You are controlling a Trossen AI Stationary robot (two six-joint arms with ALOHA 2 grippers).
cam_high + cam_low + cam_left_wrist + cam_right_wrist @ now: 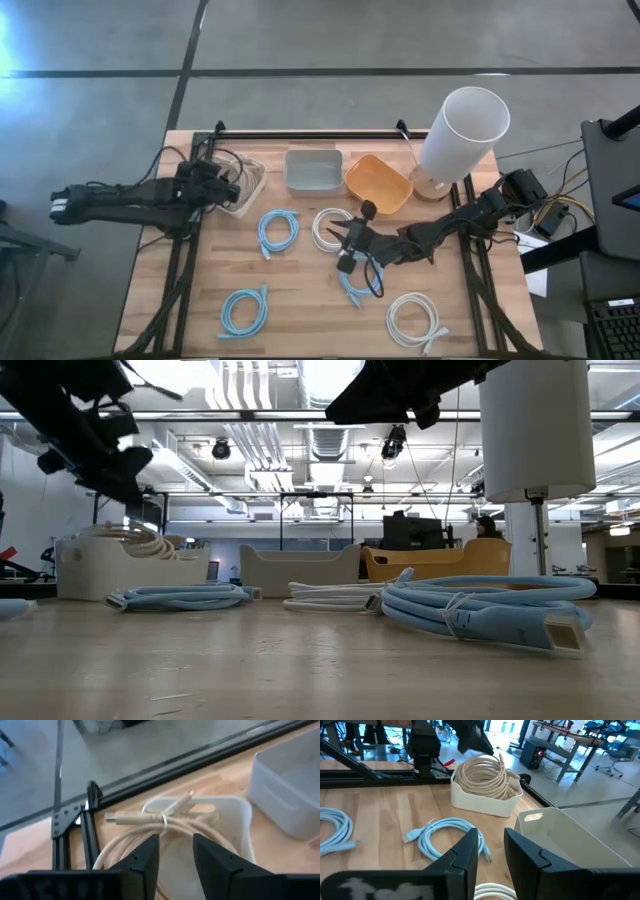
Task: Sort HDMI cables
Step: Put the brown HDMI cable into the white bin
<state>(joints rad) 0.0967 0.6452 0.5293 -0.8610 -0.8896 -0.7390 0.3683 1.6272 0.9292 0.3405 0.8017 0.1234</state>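
Beige cable coils [165, 820] lie heaped in a white bin [246, 186] at the table's far left. My left gripper [176, 851] hovers open just over them and holds nothing. Blue coils lie flat on the table [277, 230], [245, 308], and one [360, 285] is partly under my right arm. One white coil [330, 228] lies mid-table, another white coil [415, 318] near the front edge. My right gripper [491, 851] is open above the mid-table white coil [492, 892] and faces a blue coil [450, 837].
A grey bin [313, 170] and an orange bin [378, 183] stand along the far edge beside the white one. A tall white cylinder on a stand [460, 130] rises at the far right. Black rails [300, 133] frame the table. Bare wood shows at front centre.
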